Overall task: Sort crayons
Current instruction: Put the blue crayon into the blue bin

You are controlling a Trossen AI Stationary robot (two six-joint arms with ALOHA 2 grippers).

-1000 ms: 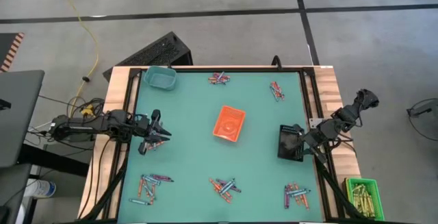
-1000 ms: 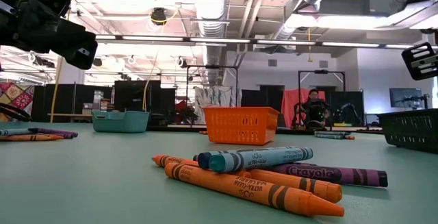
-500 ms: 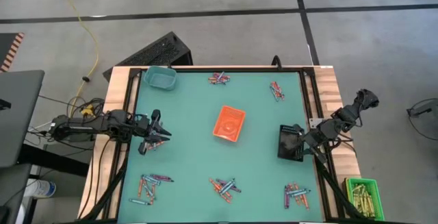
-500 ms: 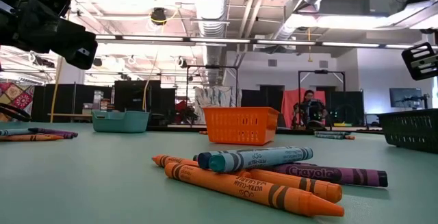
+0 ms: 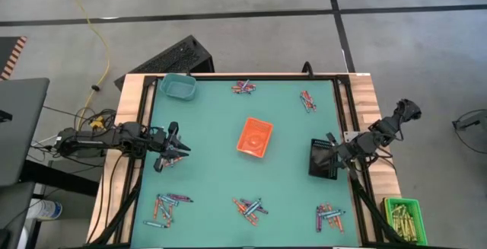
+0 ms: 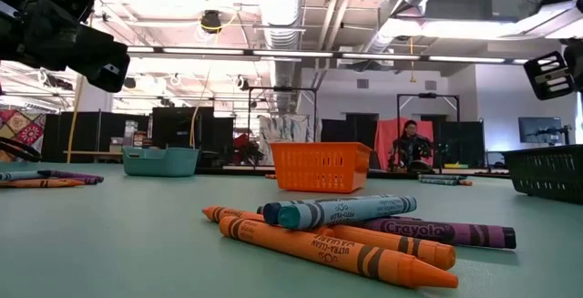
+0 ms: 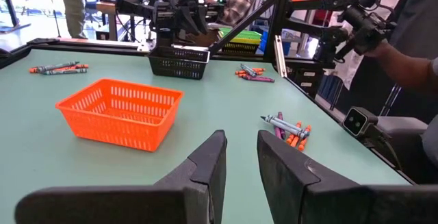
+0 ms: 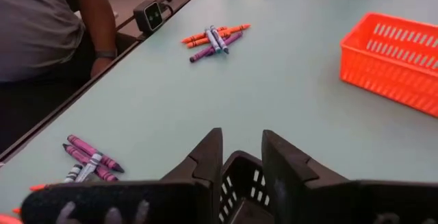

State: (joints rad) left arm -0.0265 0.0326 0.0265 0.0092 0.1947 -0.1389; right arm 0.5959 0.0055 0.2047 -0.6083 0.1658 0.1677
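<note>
Crayons (image 5: 248,207) lie in scattered piles, none held. Both hands, left hand (image 5: 181,150) and right hand (image 5: 326,150), stand slightly open and empty. Black basket (image 5: 321,160) under the right hand could be knocked aside.

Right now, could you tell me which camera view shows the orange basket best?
The left wrist view shows the orange basket best: large, unobstructed, its mesh walls and empty inside visible. The high view shows it small, mid-table. The low view shows only its side. The right wrist view cuts it at the edge.
</note>
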